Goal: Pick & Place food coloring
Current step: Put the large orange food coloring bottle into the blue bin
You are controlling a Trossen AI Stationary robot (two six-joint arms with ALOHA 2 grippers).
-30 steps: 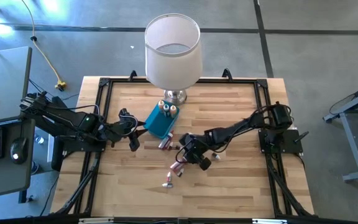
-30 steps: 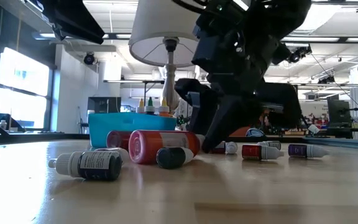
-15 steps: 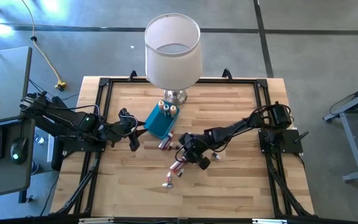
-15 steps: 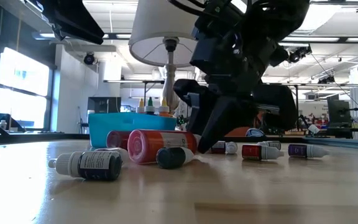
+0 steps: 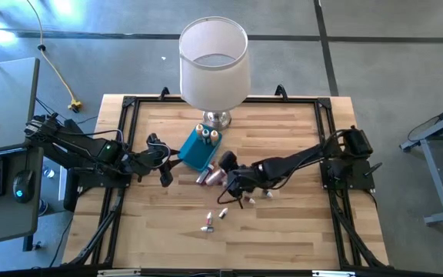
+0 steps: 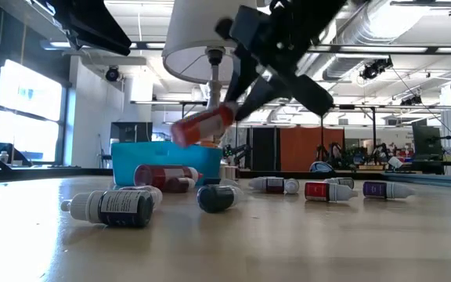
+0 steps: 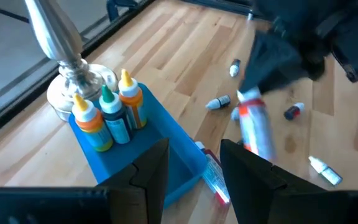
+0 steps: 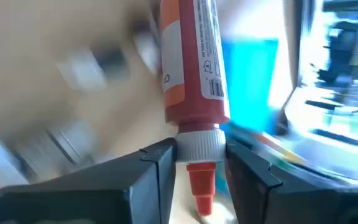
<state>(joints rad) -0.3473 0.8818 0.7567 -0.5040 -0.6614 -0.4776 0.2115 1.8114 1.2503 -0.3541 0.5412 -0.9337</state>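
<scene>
Gripping a red-orange dropper bottle (image 8: 191,68) by its white collar, the right end effector (image 5: 225,171) holds it in the air just beside the blue tray (image 5: 193,154), well above the desk (image 5: 283,223). The low view shows the bottle tilted, hanging in front of the lamp stem (image 6: 214,82). Its white label carries small print and a barcode, but none of it can be read.

The blue tray holds three upright dropper bottles — two orange ones (image 7: 86,118) and a dark green one (image 7: 114,112) — set in a tight row at the end next to the silver lamp base (image 7: 64,93).

Loose bottles lie on their sides on the wood. The low view shows a dark vial with a white cap (image 6: 112,207) nearest the camera, a pale-capped one (image 6: 216,197) beside it, a red bottle (image 6: 163,178) against the tray wall, and three small vials farther off — one pale (image 6: 272,185), one red (image 6: 327,189), one purple (image 6: 386,189). Their labels are too small to read.

The left end effector (image 5: 164,171) waits near the desk's left edge, just beside the tray, its two fingers spread apart and holding nothing.
</scene>
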